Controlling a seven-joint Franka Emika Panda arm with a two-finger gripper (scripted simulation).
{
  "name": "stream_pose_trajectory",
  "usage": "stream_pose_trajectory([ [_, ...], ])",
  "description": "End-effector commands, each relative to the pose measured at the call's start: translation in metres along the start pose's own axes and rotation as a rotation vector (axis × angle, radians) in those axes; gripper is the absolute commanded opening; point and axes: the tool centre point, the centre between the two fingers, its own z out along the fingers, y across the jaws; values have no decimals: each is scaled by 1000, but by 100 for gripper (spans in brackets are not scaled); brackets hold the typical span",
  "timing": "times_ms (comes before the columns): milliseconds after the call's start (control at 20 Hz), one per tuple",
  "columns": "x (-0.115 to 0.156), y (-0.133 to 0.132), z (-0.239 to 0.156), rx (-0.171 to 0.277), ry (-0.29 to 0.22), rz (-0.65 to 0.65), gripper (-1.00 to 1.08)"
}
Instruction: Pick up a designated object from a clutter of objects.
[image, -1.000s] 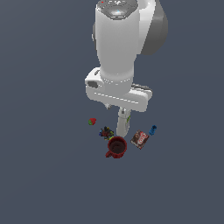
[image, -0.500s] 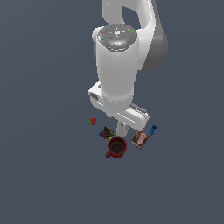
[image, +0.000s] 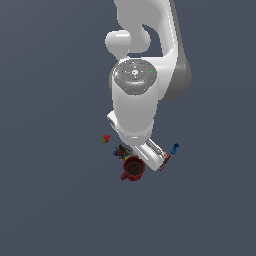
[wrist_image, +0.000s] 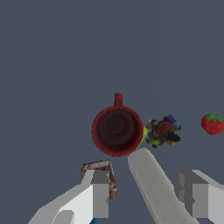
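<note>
The dark red mug (wrist_image: 117, 130) stands upright with its dark inside showing and its handle (wrist_image: 118, 99) pointing away from the fingers. It also shows in the exterior view (image: 133, 168), just below the arm. My gripper (wrist_image: 144, 179) is open and empty, held above the clutter to one side of the mug. The tall white bottle (wrist_image: 153, 186) rises between my two fingers (wrist_image: 98, 192). The flat brown packet (wrist_image: 107, 169) lies next to the mug. In the exterior view the arm hides the bottle and my fingers.
A multicoloured bit (wrist_image: 164, 130), a green bit (wrist_image: 144, 132) and a red-green strawberry (wrist_image: 213, 123) lie beside the mug. In the exterior view the strawberry (image: 105, 138) is at the left and a small blue bit (image: 174, 148) at the right.
The arm has swung over the clutter and now covers the white bottle in the exterior view. The mug and the small items have not moved.
</note>
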Motion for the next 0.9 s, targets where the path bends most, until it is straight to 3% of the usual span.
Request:
stream_pose_trajectory([
  [0, 4, -5, 9, -4, -3, 69, 28],
  [850, 25, -36, 77, -36, 0, 511, 28],
])
